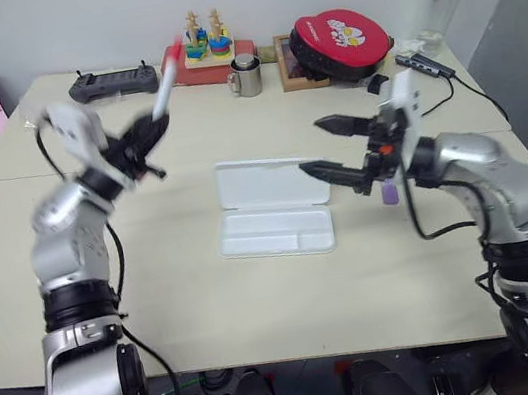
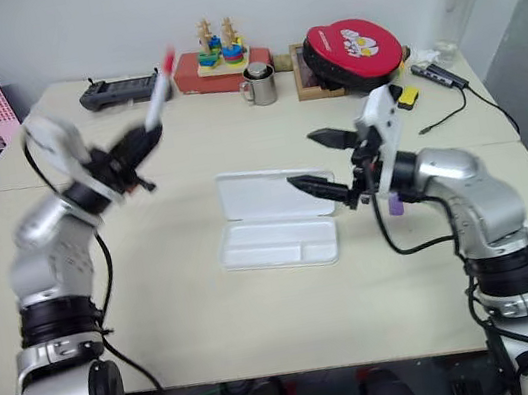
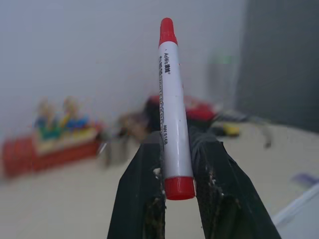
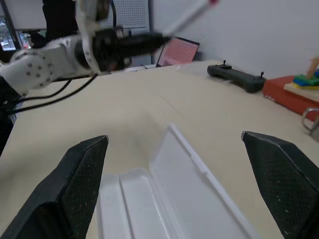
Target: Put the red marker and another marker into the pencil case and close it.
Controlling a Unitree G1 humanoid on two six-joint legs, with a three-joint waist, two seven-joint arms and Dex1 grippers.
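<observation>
Markers: one red marker (image 3: pixel 172 109), one purple (image 1: pixel 389 194).

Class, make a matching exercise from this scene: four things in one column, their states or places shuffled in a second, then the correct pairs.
Things:
1. red marker
2. case
3. right hand
4. purple marker

States:
A. lid open, on the table
B. open, holding nothing
C. lying on the table under the right arm
D. gripped in the left hand

Pairs: 1-D, 2-A, 3-B, 4-C

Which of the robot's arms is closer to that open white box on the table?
The right. Its open end effector hovers at the pencil case's right edge, over the raised lid. The left end effector is off to the box's left, raised, holding the red marker.
</observation>
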